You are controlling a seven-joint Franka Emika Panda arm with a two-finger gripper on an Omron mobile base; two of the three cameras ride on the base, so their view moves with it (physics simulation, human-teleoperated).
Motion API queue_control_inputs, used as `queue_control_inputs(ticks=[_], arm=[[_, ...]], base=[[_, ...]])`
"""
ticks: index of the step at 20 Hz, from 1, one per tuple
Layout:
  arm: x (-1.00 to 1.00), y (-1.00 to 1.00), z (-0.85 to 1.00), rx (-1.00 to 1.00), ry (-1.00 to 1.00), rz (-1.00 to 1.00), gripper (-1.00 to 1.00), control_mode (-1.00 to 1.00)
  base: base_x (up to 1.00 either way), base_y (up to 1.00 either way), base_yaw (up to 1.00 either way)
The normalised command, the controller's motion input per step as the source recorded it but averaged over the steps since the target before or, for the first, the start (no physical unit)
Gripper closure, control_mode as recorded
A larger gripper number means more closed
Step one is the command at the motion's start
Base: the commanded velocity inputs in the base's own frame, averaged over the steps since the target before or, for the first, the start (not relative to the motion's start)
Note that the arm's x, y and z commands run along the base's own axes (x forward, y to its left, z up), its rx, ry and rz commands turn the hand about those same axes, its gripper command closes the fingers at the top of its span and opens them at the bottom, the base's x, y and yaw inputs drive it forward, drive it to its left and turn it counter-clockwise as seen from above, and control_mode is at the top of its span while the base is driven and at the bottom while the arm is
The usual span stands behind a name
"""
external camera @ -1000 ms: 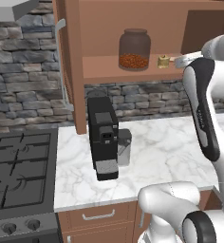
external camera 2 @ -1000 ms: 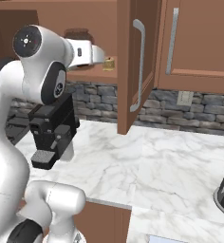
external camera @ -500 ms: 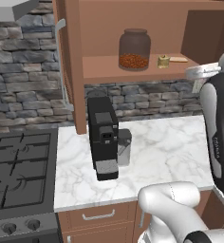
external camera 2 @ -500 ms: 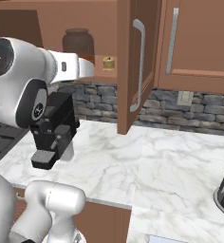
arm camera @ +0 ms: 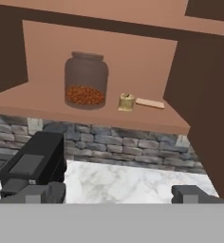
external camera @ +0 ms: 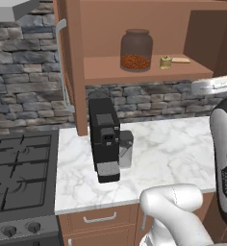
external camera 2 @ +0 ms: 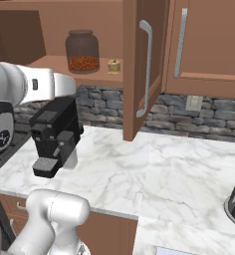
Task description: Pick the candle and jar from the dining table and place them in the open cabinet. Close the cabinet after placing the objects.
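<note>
Cabinet is open w/ both doors swung out: right door stands edge-on over the counter, left door likewise on the stove side. Jar sits mid-shelf, back from the front edge; candle is just beside it toward the right end, slightly farther back, w/ a thin flat tan strip next to it. So both items look placed; what's left, judging by this, is shutting the doors. Gripper is spread wide, holding nothing, facing the shelf from out over the counter. Risks from here: arm is bulky and close to the right door, so a sloppy swing could hit the door edge-on instead of pushing its face, or catch the bar handle and jam. Two doors means one could get left ajar, task unfinished. Coffee machine stands below the shelf near the left door; a low elbow could knock it. Candle is the smallest and lightest thing here: a door slammed hard may jolt it, or a stray finger reaching in could tip it off.
</note>
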Motion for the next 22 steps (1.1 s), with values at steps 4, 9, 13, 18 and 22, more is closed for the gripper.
queue_control_inputs(ticks=[4, 9, 13, 18, 22], arm=[[-0.69, 0.07, -0.13, 0.0, -0.01, 0.0, -1.0, -1.0], [-0.72, -0.01, -0.09, 0.06, -0.01, -0.05, -1.0, -1.0], [-0.41, -0.24, 0.0, 0.18, 0.0, -0.14, -1.0, -1.0], [-0.16, -0.29, 0.06, 0.22, 0.07, -0.22, -1.0, -1.0], [-0.06, -0.45, 0.08, 0.24, 0.09, -0.22, -1.0, -1.0]], base=[[0.0, 0.0, 0.0], [0.0, 0.0, 0.0], [0.0, 0.0, 0.0], [0.0, 0.0, 0.0], [0.0, 0.0, 0.0]])
